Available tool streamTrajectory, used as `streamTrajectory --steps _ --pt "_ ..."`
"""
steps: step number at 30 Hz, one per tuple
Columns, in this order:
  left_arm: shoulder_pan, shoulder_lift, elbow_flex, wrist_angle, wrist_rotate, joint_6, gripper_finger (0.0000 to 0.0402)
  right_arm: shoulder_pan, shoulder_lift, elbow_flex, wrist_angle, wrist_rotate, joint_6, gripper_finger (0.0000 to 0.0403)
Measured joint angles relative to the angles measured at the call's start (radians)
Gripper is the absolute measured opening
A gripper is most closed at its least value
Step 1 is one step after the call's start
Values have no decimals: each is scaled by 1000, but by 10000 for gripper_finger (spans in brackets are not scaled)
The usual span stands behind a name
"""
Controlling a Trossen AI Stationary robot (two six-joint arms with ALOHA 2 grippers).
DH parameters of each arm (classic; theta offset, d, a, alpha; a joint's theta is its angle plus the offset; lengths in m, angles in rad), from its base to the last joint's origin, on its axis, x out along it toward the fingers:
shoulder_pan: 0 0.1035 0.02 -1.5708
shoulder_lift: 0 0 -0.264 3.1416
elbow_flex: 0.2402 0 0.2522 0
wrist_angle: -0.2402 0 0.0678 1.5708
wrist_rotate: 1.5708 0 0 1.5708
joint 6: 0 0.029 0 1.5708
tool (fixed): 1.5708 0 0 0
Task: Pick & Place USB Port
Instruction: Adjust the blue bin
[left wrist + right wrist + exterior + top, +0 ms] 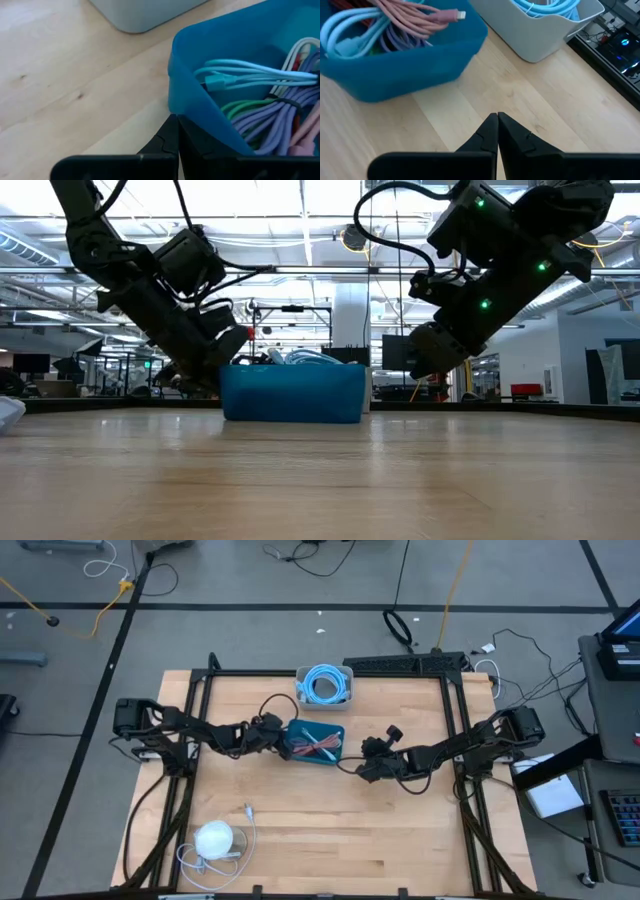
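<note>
A blue bin (318,743) holds several bundled cables: pink, purple, green, light blue. My left gripper (283,742) is shut and sits low at the bin's left outer wall (200,107); its fingertips (176,125) point at the wall's bottom corner. My right gripper (362,768) is shut and hovers over bare wood just right of the bin (405,75). A pink cable's plug (454,16) lies on top of the bundle, toward the bin's right side. A white round device (215,837) with a white cord rests on the table near its near-left corner. My left gripper's shut fingertips stand right at the blue bin's left outer wall, low down and coming slanted down from the table's left. I cannot tell whether they touch it.
A pale grey bin (325,685) with a coiled light-blue cable stands at the far edge, just behind the blue bin. A black frame (455,730) borders the table's left, far and right sides. Bare wood spreads across the table's middle and near-right part.
</note>
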Motion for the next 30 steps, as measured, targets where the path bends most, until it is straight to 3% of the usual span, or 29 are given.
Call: streamTrajectory --steps 16,27,30 --pt "-79 -1 73 24 1 57 0 0 0 0 29 0 -12 0" --pt "-78 -15 73 -75 -149 110 0 -8 0 0 39 -6 -81 0" --pt "-77 -46 73 -82 -162 151 0 -30 0 -8 93 -70 -115 0"
